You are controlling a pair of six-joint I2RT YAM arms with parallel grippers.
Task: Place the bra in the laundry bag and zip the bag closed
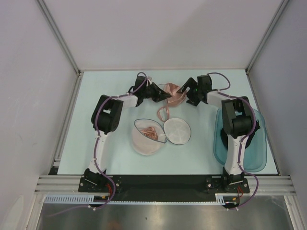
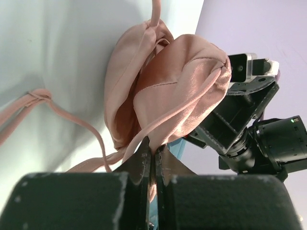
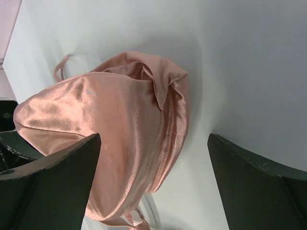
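The salmon-pink satin bra [image 1: 172,93] lies bunched at the far middle of the table between my two grippers. A strap loop [image 1: 164,114] trails from it toward the bag. My left gripper [image 1: 161,95] is shut on the edge of a cup, which the left wrist view shows pinched between its jaws [image 2: 153,147], with the bra [image 2: 177,81] beyond them. My right gripper [image 1: 184,92] is open, and in the right wrist view its gripper [image 3: 153,139] straddles the other cup of the bra [image 3: 120,115]. The white mesh laundry bag [image 1: 144,146] lies open in two halves nearer me, with some pink cloth in its left half.
A translucent teal basin [image 1: 256,148] stands at the right edge under the right arm, with a dark garment [image 1: 250,141] in it. Grey walls enclose the table at the back and on both sides.
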